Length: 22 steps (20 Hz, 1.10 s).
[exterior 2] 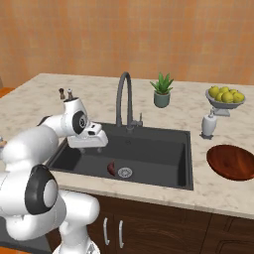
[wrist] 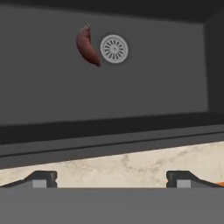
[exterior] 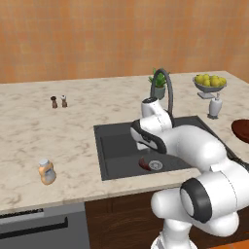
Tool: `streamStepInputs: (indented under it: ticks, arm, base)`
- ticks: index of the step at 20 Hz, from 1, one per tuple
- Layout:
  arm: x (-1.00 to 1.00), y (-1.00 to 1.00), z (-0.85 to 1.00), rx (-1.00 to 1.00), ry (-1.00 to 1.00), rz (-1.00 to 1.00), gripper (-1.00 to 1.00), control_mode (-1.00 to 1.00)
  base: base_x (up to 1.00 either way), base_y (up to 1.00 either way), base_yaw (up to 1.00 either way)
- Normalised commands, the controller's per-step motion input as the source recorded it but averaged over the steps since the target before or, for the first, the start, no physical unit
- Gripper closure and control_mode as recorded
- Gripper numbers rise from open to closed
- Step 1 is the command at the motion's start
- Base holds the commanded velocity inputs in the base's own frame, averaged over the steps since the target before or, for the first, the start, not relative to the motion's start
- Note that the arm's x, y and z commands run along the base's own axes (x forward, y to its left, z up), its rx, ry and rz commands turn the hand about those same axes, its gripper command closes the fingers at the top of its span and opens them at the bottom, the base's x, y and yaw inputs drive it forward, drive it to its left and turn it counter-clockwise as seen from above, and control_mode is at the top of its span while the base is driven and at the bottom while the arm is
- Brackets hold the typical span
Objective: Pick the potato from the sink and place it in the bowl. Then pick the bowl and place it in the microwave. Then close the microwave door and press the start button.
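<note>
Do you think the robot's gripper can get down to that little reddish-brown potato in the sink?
Probably yes. The open gripper hangs above the dark grey sink, and the small reddish-brown potato lies bare on the sink floor beside the round steel drain, with nothing over it.

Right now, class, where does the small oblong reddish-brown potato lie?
The small oblong reddish-brown potato lies on the floor of the dark grey sink, just left of its round steel drain in both base views, nearer the back wall.
</note>
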Motion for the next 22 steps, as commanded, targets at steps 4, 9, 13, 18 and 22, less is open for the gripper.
streamStepInputs:
  ticks: [4,9,13,18,22]
  arm:
    - [0.00,0.00,-0.25,0.00,0.00,-0.02,-1.00,-1.00]
    - [0.00,0.00,-0.12,0.00,0.00,0.00,-1.00,-1.00]
    - [0.04,0.00,-0.13,0.00,0.00,0.00,-1.00,-1.00]
    - [0.07,0.03,-0.24,0.00,0.00,0.00,-1.00,-1.00]
    - [0.08,0.00,-0.18,0.00,0.00,0.00,-1.00,-1.00]
  base:
    - [0.00,0.00,0.00]
    - [0.00,0.00,0.00]
    - [0.00,0.00,0.00]
    - [0.00,0.00,0.00]
    - [0.00,0.00,0.00]
